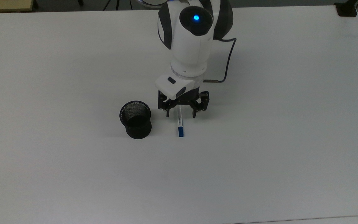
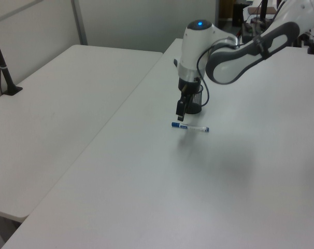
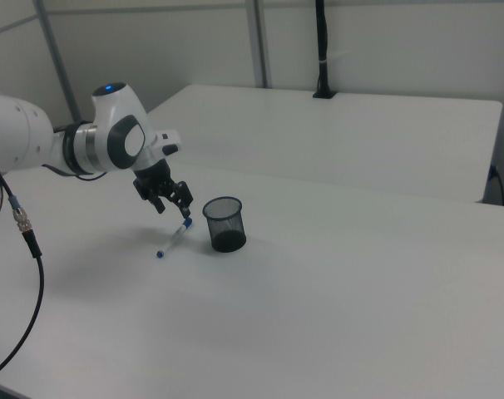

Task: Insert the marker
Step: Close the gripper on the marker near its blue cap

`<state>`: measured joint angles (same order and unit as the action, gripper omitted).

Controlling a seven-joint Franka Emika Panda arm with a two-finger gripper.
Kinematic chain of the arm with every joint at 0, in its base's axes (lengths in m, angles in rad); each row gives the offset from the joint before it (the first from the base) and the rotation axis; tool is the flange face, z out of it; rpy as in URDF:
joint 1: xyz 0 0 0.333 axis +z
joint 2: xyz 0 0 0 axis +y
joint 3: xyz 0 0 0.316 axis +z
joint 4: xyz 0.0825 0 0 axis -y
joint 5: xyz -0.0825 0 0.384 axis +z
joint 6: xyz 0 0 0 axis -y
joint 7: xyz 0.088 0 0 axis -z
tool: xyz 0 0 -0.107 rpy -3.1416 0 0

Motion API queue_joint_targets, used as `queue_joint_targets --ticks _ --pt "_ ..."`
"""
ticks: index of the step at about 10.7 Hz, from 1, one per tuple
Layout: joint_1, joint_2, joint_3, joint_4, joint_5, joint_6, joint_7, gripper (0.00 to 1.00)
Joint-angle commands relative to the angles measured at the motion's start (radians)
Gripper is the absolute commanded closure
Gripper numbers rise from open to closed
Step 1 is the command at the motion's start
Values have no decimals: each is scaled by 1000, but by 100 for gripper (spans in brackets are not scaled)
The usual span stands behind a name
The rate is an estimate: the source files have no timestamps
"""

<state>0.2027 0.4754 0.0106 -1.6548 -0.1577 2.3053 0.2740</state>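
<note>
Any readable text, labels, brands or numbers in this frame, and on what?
None can be read.
The marker lies between the open end effector's fingers; no print can be read on its barrel.
The mesh cup and the table bear no visible writing.

Even, diffuse overhead light; white table [image 1: 73,171] slightly washed out. Soft faint shadows under arm [image 1: 191,46]. Mild grain, no glare.
</note>
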Motion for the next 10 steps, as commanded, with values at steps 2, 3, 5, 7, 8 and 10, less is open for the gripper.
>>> queue_joint_targets --ticks 2,3,5,7,8,10 --pt "30 75 -4 20 -124 117 187 35" --pt "30 80 -4 20 -150 138 221 39" --pt "30 92 -4 20 -189 143 252 52" --pt "30 92 -4 20 -192 144 252 60" --pt "30 92 -4 20 -192 143 252 60" --pt "30 101 -4 20 -206 144 254 60"
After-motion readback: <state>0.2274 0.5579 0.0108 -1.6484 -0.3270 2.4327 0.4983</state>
